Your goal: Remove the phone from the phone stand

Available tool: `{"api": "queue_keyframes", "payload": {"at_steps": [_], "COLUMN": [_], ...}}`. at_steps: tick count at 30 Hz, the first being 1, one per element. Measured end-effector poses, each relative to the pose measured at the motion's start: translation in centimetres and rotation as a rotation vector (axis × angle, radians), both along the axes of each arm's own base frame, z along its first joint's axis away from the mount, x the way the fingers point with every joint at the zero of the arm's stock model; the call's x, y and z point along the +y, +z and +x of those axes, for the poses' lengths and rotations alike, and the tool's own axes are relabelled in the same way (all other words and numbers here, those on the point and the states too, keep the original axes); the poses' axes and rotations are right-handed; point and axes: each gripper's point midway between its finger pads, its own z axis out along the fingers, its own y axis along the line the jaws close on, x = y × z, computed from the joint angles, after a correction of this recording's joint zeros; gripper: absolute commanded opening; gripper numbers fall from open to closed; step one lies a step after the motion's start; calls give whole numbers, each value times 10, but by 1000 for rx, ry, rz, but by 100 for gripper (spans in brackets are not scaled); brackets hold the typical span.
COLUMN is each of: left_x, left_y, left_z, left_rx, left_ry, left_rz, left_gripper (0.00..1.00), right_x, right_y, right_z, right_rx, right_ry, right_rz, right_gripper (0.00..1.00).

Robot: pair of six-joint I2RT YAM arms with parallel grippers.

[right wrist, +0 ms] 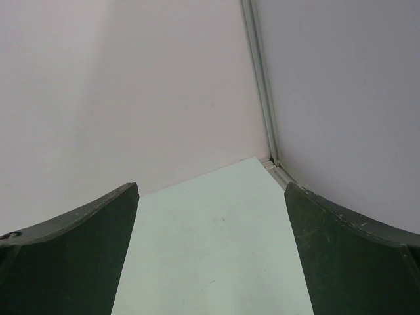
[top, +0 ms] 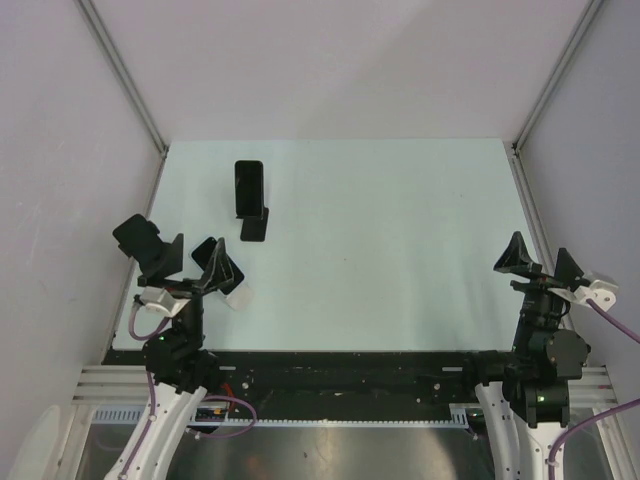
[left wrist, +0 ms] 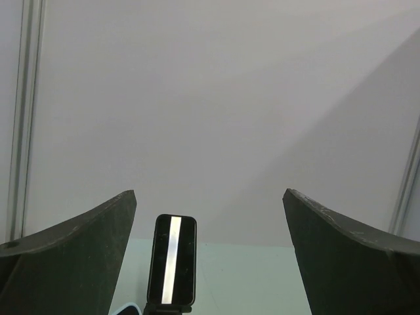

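A black phone stands upright on a black phone stand at the back left of the pale table. In the left wrist view the phone shows a bright vertical reflection, low and left of centre, with the top of the stand just under it. My left gripper is open and empty, near the table's left front, short of the stand. My right gripper is open and empty at the right front, far from the phone.
White enclosure walls with metal corner posts surround the table. The right wrist view shows only bare table and the far right corner post.
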Motion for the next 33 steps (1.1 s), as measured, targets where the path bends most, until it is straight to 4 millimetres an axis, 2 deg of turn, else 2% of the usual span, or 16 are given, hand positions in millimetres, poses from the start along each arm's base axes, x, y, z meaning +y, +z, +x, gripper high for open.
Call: {"api": "queue_keyframes", "payload": {"at_steps": [12, 18, 22, 28, 33], "left_x": [1, 2, -7, -25, -35], "left_y": [-12, 1, 4, -11, -19], "left_z": [8, 14, 38, 81, 115], "left_rx": [72, 161, 320, 566, 698], "left_ry": [22, 33, 26, 12, 18], "left_rz": [24, 41, 98, 194, 265], "left_gripper": [97, 97, 98, 100, 100], "right_x": [1, 2, 4, 8, 11], "right_y": [-1, -1, -1, -1, -2], "right_z": [-1, 0, 0, 1, 2], "right_rx": [4, 8, 8, 8, 11], "right_ry": [6, 14, 28, 45, 63], "right_rz": [16, 16, 16, 15, 13], "right_gripper": [100, 100, 100, 100, 100]}}
